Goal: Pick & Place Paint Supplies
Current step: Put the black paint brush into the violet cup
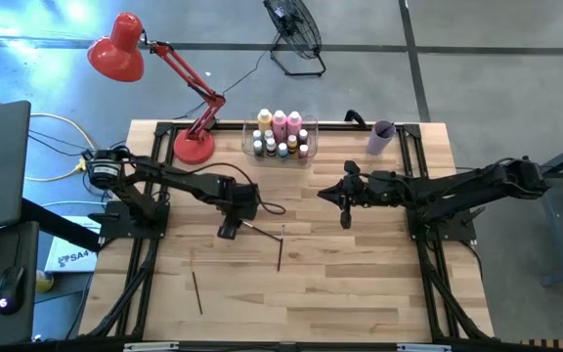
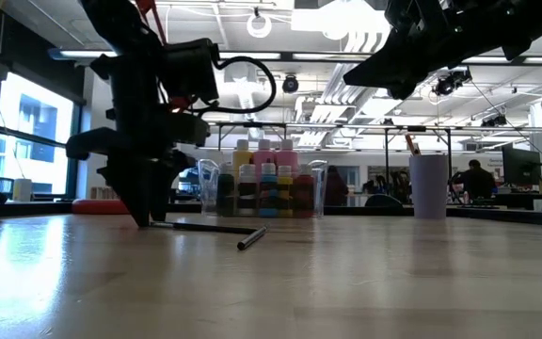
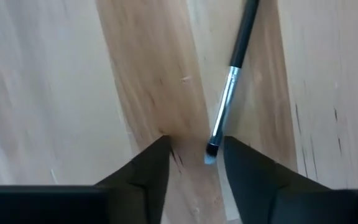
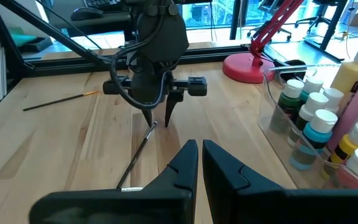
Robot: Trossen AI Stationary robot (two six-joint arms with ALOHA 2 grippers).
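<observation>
High view: the clear bin (image 1: pixel 306 153) sits at the upper centre of the bench (image 1: pixel 360 293), already holding the tall pink and yellow-orange bottles (image 1: pixel 280 123) and the small white-capped bottles (image 1: pixel 281 149). The lilac cup (image 1: pixel 380 137) stands to its right. The left gripper (image 1: pixel 228 231) is down at centre-left over the end of one paintbrush (image 1: pixel 262 232). Two more brushes lie loose: a second brush (image 1: pixel 280 251) just right of it and a third brush (image 1: pixel 196 291) at lower left. The right gripper (image 1: pixel 346 217) hangs near centre, carrying nothing.

Low view: the left gripper (image 2: pixel 144 218) reaches the bench at left, the paintbrush (image 2: pixel 216 230) lying flat beside it; the filled bin (image 2: pixel 320 188) stands behind, the cup (image 2: pixel 428 186) to the right.

Left wrist view: the left jaws stand apart, astride the brush's bristle tip (image 3: pixel 211 151), not yet clenched on it.

Right wrist view: the right jaws (image 4: pixel 200 153) are clenched on nothing; beyond them the left gripper (image 4: pixel 158 122) stands over the brush (image 4: pixel 138 152).

By my reckoning the bottles are done and three brushes remain, the first only now being grasped.
</observation>
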